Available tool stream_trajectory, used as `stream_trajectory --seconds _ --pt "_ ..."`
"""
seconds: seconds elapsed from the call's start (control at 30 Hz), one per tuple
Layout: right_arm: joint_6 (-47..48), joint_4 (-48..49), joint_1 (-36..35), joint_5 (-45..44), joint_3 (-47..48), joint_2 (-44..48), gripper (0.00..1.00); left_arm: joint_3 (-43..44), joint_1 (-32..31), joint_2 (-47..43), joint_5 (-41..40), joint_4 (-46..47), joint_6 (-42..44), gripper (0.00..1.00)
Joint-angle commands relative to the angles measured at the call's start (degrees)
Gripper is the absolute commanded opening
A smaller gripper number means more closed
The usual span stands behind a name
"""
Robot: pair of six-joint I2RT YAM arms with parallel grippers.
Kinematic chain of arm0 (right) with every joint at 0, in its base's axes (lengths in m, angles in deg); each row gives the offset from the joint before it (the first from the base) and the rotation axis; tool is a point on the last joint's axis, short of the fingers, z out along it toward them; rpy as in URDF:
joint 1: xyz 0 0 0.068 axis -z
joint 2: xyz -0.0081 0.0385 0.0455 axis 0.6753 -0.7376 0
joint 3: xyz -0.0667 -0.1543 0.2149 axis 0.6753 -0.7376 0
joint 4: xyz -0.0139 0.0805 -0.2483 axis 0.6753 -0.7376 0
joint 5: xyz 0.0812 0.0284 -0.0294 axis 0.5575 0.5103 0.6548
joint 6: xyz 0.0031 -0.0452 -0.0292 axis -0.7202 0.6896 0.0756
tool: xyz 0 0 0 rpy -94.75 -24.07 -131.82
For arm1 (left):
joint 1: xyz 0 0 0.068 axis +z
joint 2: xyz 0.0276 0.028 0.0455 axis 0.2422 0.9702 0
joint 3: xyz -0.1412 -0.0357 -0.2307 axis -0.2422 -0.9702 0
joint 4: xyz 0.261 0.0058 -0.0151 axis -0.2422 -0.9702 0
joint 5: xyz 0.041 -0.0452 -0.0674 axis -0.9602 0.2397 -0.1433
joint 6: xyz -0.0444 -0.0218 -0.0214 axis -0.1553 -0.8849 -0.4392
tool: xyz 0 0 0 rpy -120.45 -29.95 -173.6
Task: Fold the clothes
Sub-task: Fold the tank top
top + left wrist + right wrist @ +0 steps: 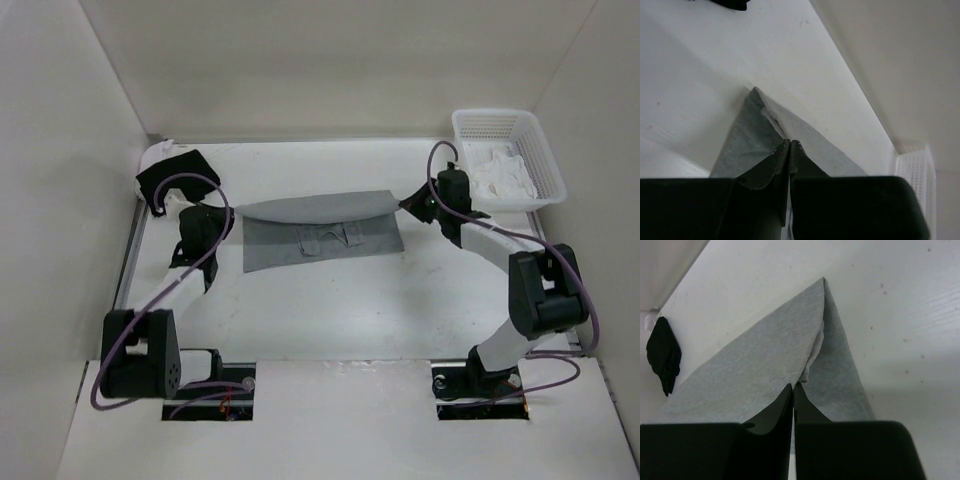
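At mid-table, your left gripper (790,142) was clamped tight on one end of the raised far edge of the grey garment (325,240), and your right gripper (793,386) pinched the other end, jaws almost touching. The garment's near half lay flat. How much cloth sat inside either grip was hidden behind the black fingers.

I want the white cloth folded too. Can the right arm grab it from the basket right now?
Probably not yet. The right gripper is shut on the grey top. The basket holding the white cloth sits close beside it with nothing between, so after letting go it likely could.
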Motion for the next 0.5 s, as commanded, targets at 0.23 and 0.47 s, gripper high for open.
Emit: stream_trajectory --seconds 0.23,0.47 --pt "-4.6 10.4 -0.6 -4.3 -16.1 10.8 0.03 -14.8 -2.4 -18.5 1.1 -1.9 1.4 0.0" --pt "-6.2 11.9 -1.3 -5.4 -24.1 11.8 0.06 -22.5 -1.6 -19.2 1.2 -2.0 2.0 0.04"
